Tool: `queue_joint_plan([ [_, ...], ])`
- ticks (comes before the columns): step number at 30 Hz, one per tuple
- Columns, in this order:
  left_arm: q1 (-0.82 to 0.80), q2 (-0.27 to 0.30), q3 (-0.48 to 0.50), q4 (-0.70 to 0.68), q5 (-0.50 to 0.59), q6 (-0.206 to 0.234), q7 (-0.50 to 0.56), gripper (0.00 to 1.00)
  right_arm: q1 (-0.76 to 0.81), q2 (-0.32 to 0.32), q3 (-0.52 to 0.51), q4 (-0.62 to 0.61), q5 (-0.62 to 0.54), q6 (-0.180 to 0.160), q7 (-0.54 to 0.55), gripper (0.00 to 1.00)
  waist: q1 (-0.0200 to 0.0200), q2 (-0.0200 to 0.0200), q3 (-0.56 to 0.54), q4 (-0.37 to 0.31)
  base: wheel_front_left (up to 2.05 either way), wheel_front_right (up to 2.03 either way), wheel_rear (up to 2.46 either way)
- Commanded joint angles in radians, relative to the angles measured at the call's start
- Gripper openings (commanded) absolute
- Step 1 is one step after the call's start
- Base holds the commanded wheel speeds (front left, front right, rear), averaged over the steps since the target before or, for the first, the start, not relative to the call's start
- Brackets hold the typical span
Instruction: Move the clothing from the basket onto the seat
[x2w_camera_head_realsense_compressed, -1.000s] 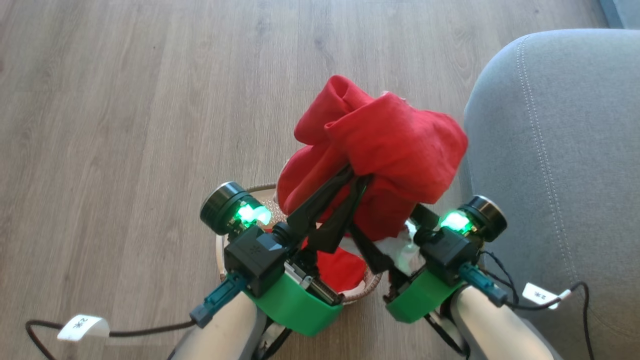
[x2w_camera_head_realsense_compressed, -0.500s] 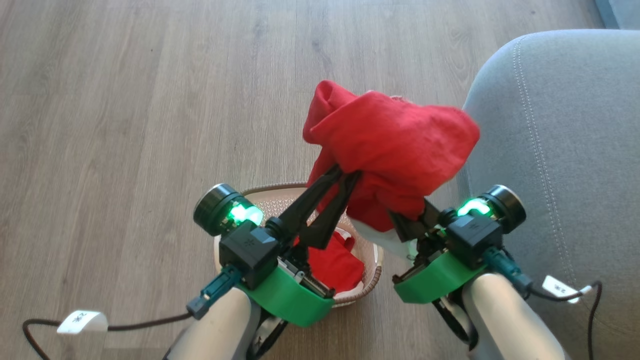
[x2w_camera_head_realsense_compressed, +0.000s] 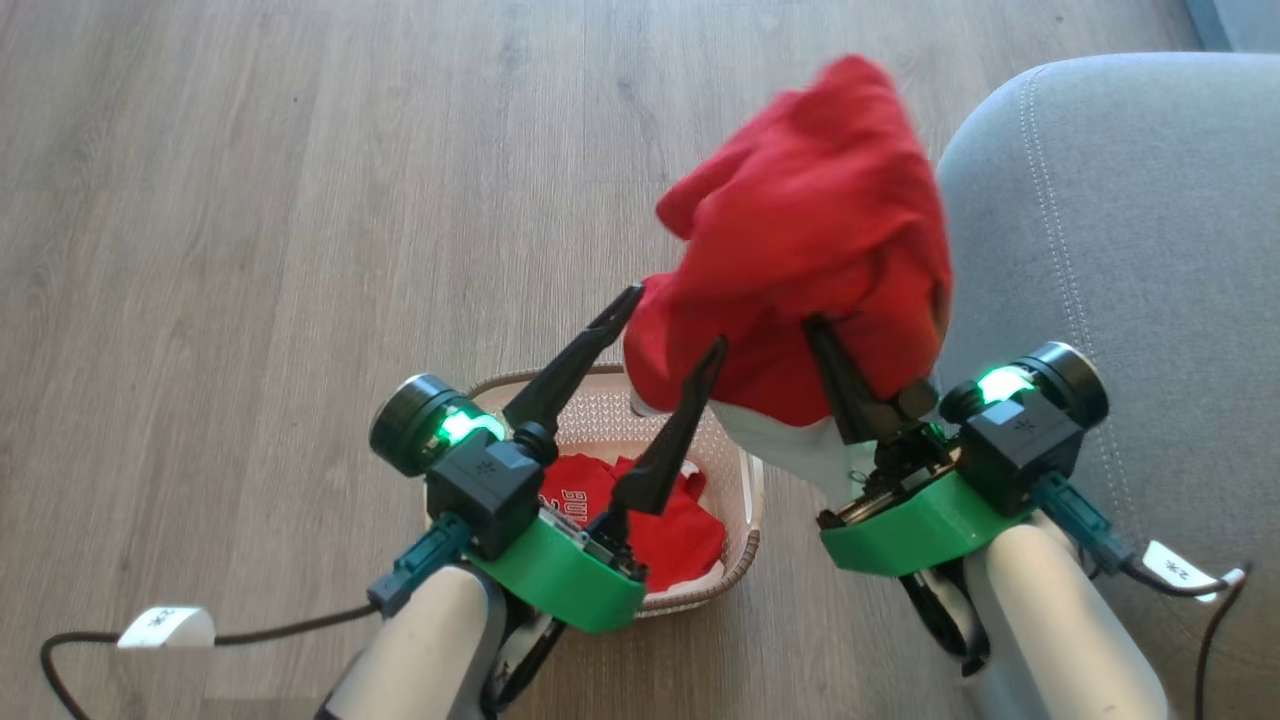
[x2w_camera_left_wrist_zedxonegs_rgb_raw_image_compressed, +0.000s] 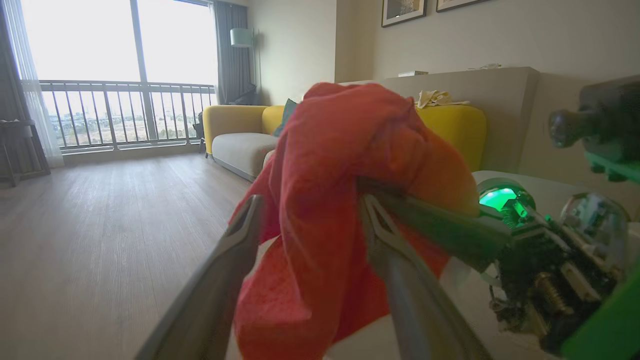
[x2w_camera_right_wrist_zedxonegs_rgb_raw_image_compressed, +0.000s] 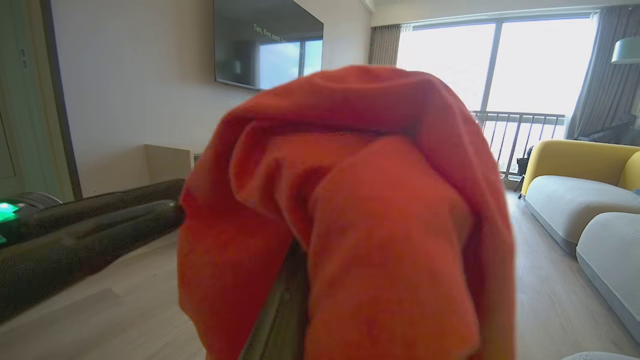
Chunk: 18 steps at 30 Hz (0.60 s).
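Head view: my left pincer (x2w_camera_head_realsense_compressed: 672, 322) is spread wide and grips nothing, its tips at the edge of the plain red garment (x2w_camera_head_realsense_compressed: 810, 230). My right pincer (x2w_camera_head_realsense_compressed: 838, 362) is clenched on that garment, raised between the basket (x2w_camera_head_realsense_compressed: 748, 470) and the seat (x2w_camera_head_realsense_compressed: 1120, 250). The jersey (x2w_camera_head_realsense_compressed: 650, 510) lies in the basket.
Left wrist view: fingers apart, cloth between them.
Right wrist view: cloth draped over my fingers.
Nothing is on the seat yet; both pieces remain.

Upper centre-right: plain red garment (x2w_camera_head_realsense_compressed: 810, 250), white trim at btm edge, bunched & lifted clear of the basket, overlapping left edge of grey seat (x2w_camera_head_realsense_compressed: 1130, 250), which fills the right side. Lower centre: red jersey (x2w_camera_head_realsense_compressed: 660, 525) w/ white lettering lies crumpled in cream perforated basket (x2w_camera_head_realsense_compressed: 748, 490).
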Motion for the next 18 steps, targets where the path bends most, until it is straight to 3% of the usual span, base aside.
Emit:
queue_joint_plan([
  [1,-0.02,0.003,0.038,-0.024,0.006,0.002,-0.005,1.0,-0.024,0.018,0.007,-0.047,-0.009,0.0,-0.006,0.0,0.0,0.0,-0.002,0.0,0.0,0.0,0.0],
  [10,0.008,0.003,0.055,0.025,0.016,-0.006,-0.005,1.0,-0.04,0.016,-0.035,-0.068,-0.056,0.0,-0.006,0.0,0.0,0.0,-0.015,-0.002,0.0,0.0,0.0],
  [18,0.045,0.003,0.07,0.087,0.018,-0.017,-0.005,1.0,-0.059,-0.025,-0.051,-0.084,-0.085,0.0,-0.006,0.0,0.0,0.0,-0.025,-0.007,0.0,0.0,0.0],
])
